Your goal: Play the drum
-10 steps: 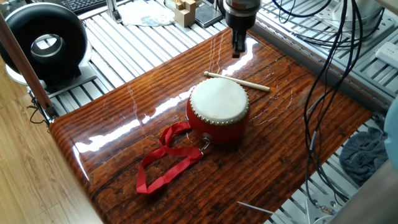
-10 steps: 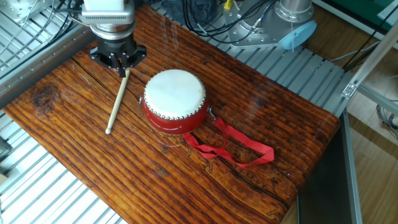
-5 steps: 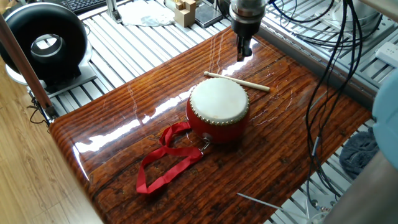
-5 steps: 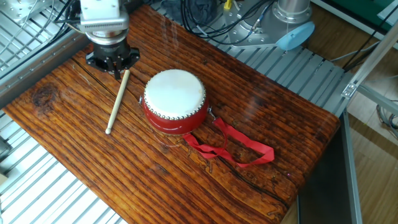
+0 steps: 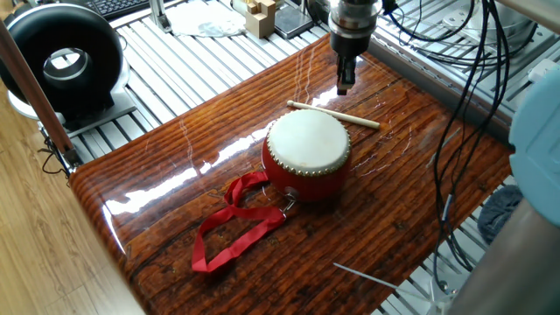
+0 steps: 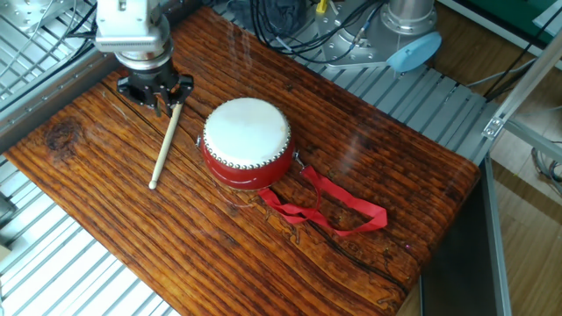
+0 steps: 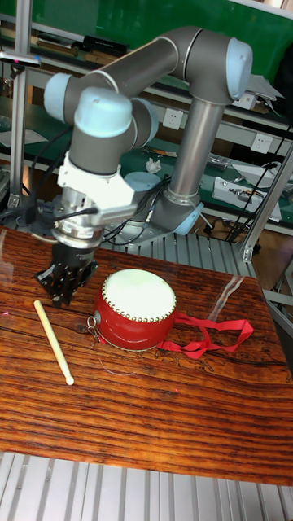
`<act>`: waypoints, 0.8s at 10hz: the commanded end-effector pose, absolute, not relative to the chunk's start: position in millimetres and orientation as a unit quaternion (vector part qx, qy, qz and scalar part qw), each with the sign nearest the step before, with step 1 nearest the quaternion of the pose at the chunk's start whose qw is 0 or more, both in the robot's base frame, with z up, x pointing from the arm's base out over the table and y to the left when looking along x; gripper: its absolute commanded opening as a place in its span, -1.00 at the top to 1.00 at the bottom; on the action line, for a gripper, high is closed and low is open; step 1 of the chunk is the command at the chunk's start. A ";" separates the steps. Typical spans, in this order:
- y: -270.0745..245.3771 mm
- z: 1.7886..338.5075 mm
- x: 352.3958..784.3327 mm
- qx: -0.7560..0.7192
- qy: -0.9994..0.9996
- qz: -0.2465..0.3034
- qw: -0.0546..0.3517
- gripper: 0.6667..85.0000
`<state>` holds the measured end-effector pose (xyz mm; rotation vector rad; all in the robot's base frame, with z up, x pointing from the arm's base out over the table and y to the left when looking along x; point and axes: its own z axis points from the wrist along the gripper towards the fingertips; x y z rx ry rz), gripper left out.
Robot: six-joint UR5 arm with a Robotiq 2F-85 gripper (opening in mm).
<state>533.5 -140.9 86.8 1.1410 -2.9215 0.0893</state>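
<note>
Drum (image 5: 307, 156) with a red body and cream skin sits upright near the middle of the dark striped wooden table (image 6: 378, 189), its studded rim facing up. A long red ribbon (image 5: 229, 223) trails from its side and lies in loose loops on the wood. Just beside the drum, on the side toward the arm's end, a thin pale stick (image 6: 165, 145) lies flat on the table, apart from the drum.

Above the far end of that stick hangs the gripper (image 6: 160, 98), pointing straight down and well above the wood. Its dark fingers (image 7: 61, 283) look drawn close together, but I cannot tell for certain whether the jaws are fully together. Nothing appears to be held between them.

Off the table, a round black ring-shaped device (image 5: 59, 61) stands on the metal frame, and bundles of black cables (image 5: 464, 79) hang over the far side.
</note>
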 end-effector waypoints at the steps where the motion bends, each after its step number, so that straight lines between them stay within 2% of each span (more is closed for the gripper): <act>1: -147.5 68.7 537.0 0.332 -0.943 0.023 -0.002 0.37; 5: -149.9 56.0 530.8 0.352 -0.936 0.016 0.005 0.19; 6: -144.0 55.9 526.1 0.353 -0.936 0.002 0.007 0.04; 8: -142.6 51.9 518.3 0.357 -0.934 -0.008 0.008 0.04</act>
